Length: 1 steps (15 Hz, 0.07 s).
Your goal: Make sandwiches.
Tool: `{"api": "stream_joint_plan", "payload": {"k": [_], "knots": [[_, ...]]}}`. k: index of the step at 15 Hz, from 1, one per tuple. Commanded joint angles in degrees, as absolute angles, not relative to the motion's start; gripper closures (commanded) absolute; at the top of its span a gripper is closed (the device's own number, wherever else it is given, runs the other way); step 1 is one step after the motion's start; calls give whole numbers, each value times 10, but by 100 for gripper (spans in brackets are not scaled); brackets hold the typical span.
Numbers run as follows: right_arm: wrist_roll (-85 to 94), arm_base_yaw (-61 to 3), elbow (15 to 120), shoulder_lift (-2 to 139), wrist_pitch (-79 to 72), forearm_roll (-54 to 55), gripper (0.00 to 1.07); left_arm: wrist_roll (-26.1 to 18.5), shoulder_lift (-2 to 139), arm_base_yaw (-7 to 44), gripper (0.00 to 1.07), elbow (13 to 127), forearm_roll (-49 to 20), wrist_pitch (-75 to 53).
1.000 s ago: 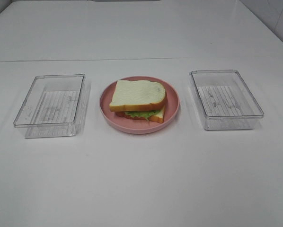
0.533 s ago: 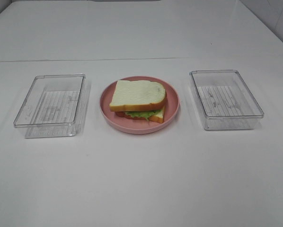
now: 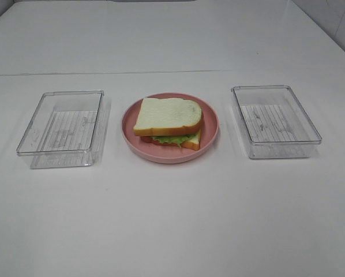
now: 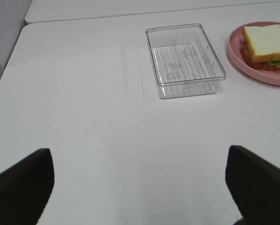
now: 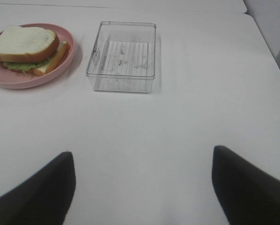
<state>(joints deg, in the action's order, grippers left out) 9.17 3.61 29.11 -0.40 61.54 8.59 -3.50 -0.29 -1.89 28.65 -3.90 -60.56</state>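
One sandwich (image 3: pixel 169 122) of white bread with orange-brown crust and green lettuce sits stacked on a pink plate (image 3: pixel 210 134) at the table's middle. It also shows in the left wrist view, sandwich (image 4: pixel 267 46) on plate (image 4: pixel 252 70), and in the right wrist view, sandwich (image 5: pixel 27 48) on plate (image 5: pixel 18 82). Neither arm appears in the high view. My left gripper (image 4: pixel 139 185) hangs open well back from the plate, its dark fingers (image 4: pixel 23 183) spread wide over bare table. My right gripper (image 5: pixel 142 187) is likewise open with nothing between its fingers (image 5: pixel 245 187).
An empty clear plastic box (image 3: pixel 63 127) stands left of the plate, seen also as box (image 4: pixel 186 60). A second empty clear box (image 3: pixel 274 120) stands right of it, seen also as box (image 5: pixel 123 55). White tabletop surrounds them; a seam runs across the back.
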Motion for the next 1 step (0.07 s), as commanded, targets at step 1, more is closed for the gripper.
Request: {"api": "stream_joint_plan", "payload": {"k": [1], "knots": [[95,40,290,-11,611,85,31,-36,-15,-20,13,285,-43,-599]]}}
